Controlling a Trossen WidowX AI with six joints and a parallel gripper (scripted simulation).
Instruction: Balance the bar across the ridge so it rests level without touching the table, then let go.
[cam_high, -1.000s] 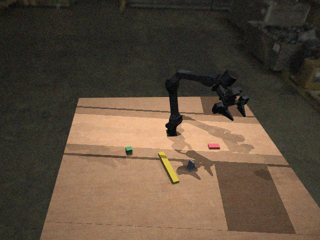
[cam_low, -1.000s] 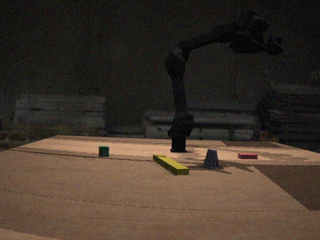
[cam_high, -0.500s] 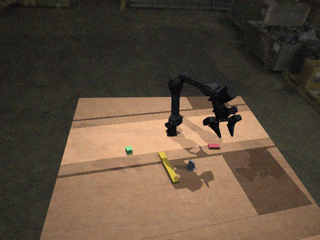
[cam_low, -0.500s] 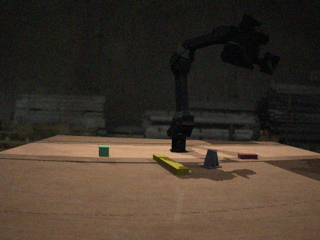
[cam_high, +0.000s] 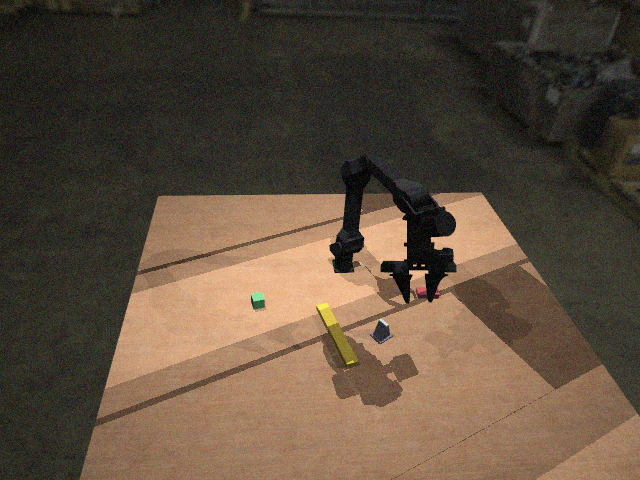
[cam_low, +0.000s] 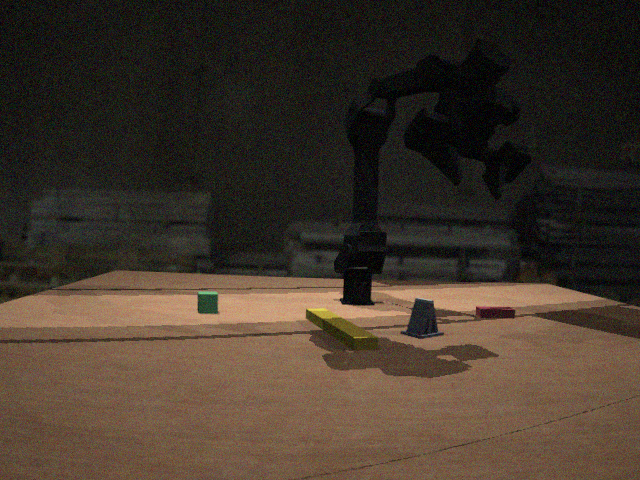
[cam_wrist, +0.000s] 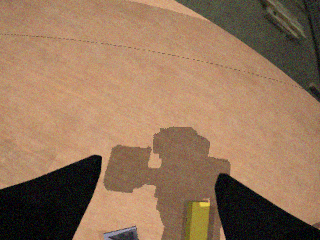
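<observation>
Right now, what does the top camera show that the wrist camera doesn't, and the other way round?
Only the top view shows the green cube, the red block and the whole arm. Only the wrist view looks out between the open, empty claw fingers onto the arm's shadow. Both show the yellow bar lying flat on the table and the gray ridge beside it, apart.

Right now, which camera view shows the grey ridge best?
The exterior view: the ridge appears side-on, standing apart from the yellow bar. The top view shows it small; the wrist view shows it from above, near the bottom edge.
</observation>
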